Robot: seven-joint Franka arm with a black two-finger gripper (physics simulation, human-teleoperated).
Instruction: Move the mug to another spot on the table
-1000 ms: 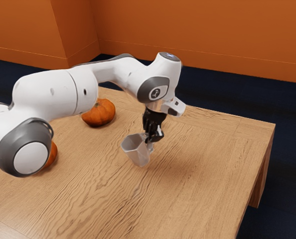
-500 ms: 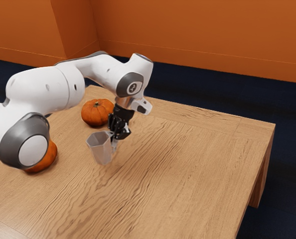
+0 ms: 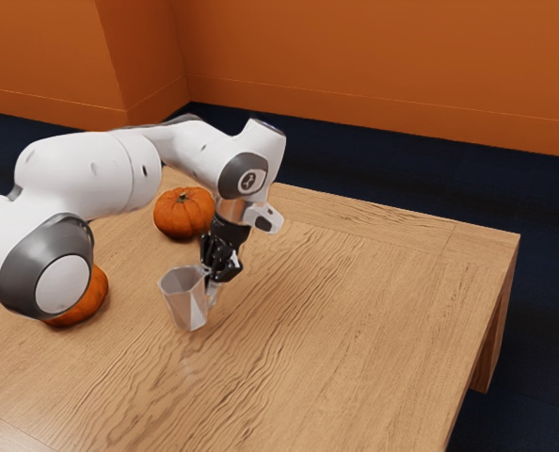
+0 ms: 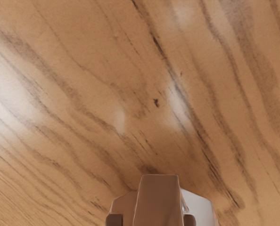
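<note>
A pale grey faceted mug hangs tilted just above the wooden table, left of the table's middle in the exterior view. My black gripper is shut on the mug's handle on its right side, coming down from above. In the wrist view the mug appears directly under my hand, with the table's wood grain beyond it.
An orange pumpkin sits on the table just behind the mug and gripper. A second orange pumpkin lies at the exterior view's left, partly behind my arm's base joint. The table's right half is bare wood up to its edge.
My arm has carried the mug from the table's middle toward the exterior view's left, near the pumpkin. Over the last half second it dropped slightly lower.
</note>
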